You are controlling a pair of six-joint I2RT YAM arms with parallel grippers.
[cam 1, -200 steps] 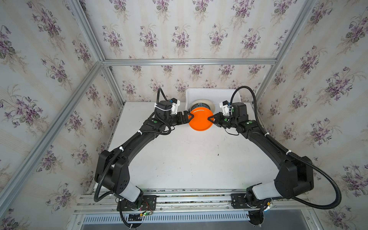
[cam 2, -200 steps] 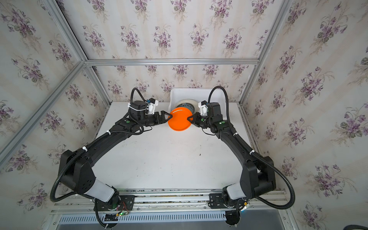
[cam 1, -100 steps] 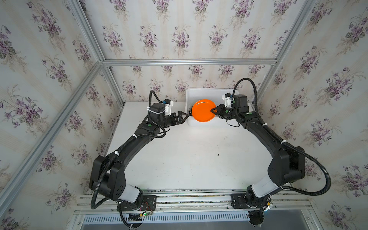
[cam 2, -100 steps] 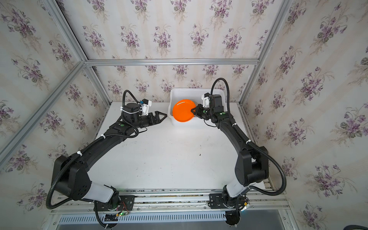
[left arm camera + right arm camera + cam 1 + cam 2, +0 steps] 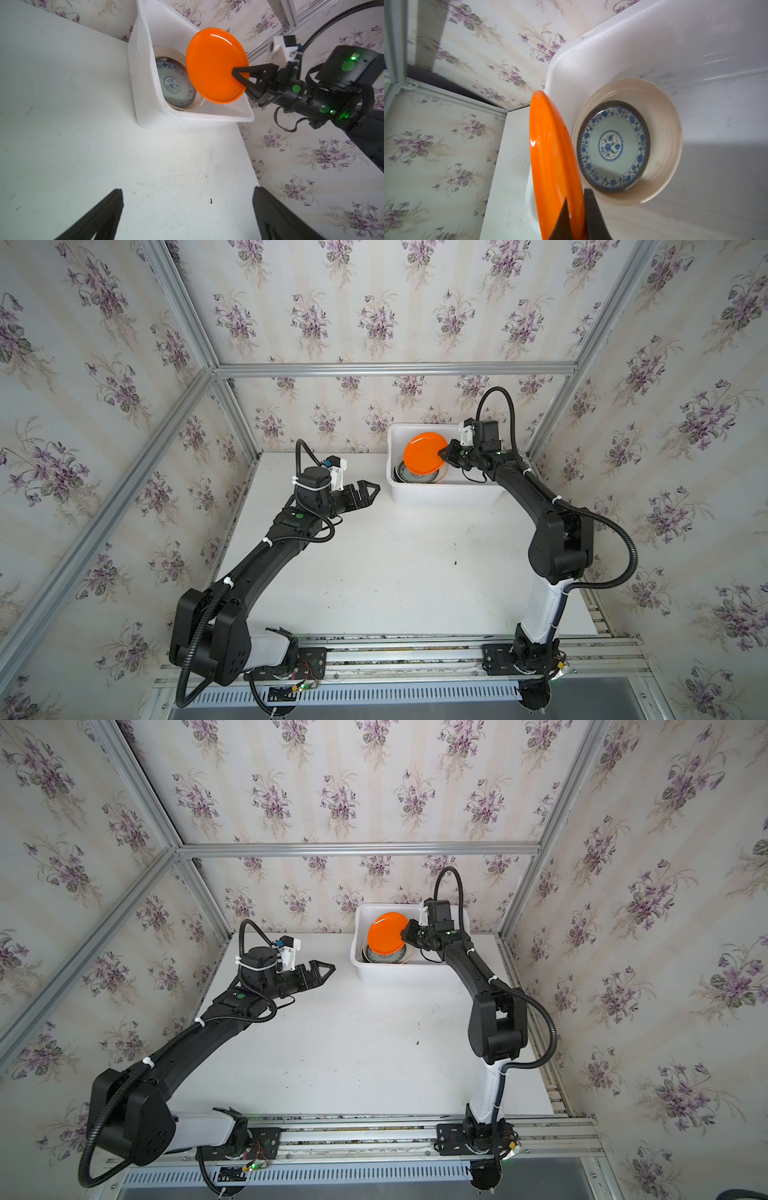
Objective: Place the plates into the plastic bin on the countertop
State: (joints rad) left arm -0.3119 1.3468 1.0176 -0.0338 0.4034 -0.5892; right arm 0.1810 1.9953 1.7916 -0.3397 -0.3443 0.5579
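Note:
My right gripper (image 5: pixel 443 453) is shut on the rim of an orange plate (image 5: pixel 424 452), holding it tilted on edge above the white plastic bin (image 5: pixel 440 497) at the back of the countertop (image 5: pixel 395 564). In the right wrist view the fingers clamp the orange plate (image 5: pixel 552 155) from both sides. Below it in the bin lies a blue-patterned plate (image 5: pixel 612 145), dark-rimmed, inside a cream plate (image 5: pixel 662 133). My left gripper (image 5: pixel 374 490) hovers open and empty over the countertop, left of the bin. In the left wrist view, the left gripper (image 5: pixel 188 189) has bare tabletop between its fingers.
The bin (image 5: pixel 399 974) stands against the flowered back wall, near the right corner post. Aluminium frame rails run along the table's sides and front. Small dark specks (image 5: pixel 455 562) mark the white surface.
The right gripper carried the orange plate back from in front of the bin to above it. The left gripper drew away from the plate's left edge, toward the left and front.

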